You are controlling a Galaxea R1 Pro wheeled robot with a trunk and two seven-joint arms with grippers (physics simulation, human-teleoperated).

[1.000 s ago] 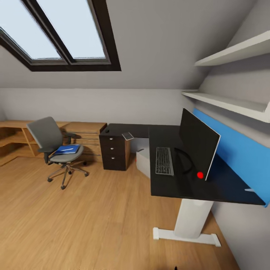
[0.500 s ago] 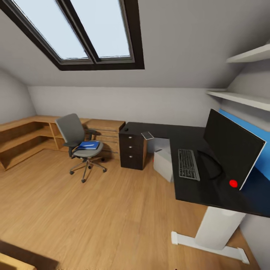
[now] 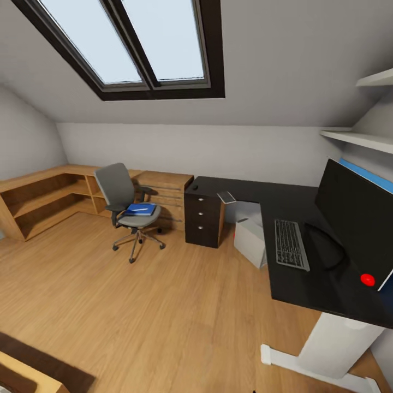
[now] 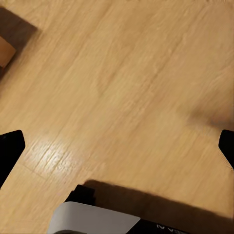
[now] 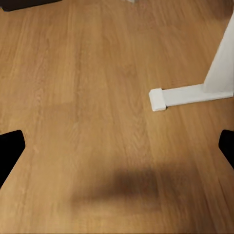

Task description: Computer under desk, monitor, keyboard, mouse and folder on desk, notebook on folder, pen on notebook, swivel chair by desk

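The flat bright blue folder with white page edges [image 3: 141, 209] lies on the grey padded seat of the swivel chair with its chrome star base [image 3: 132, 210], which stands on the wood floor [image 3: 164, 305] well apart from the glossy black L-shaped desk [image 3: 322, 284]. A thin white streak on the folder may be the pen; it is too small to be sure.

The robot seems to be on its approach, and the folder is still on the seat. Next it likely needs to roll close to the chair before an arm can reach the seat.

On the desk, the slim silver-framed keyboard with dark keys [image 3: 291, 251] lies just beside the wide black monitor [image 3: 357, 210], and the light grey tower computer [image 3: 251, 240] sits underneath.

Both wrist views look down at floor, with dark fingertips at each picture's edges: the left gripper [image 4: 117, 146] and the right gripper [image 5: 117, 146] are spread wide, holding nothing.
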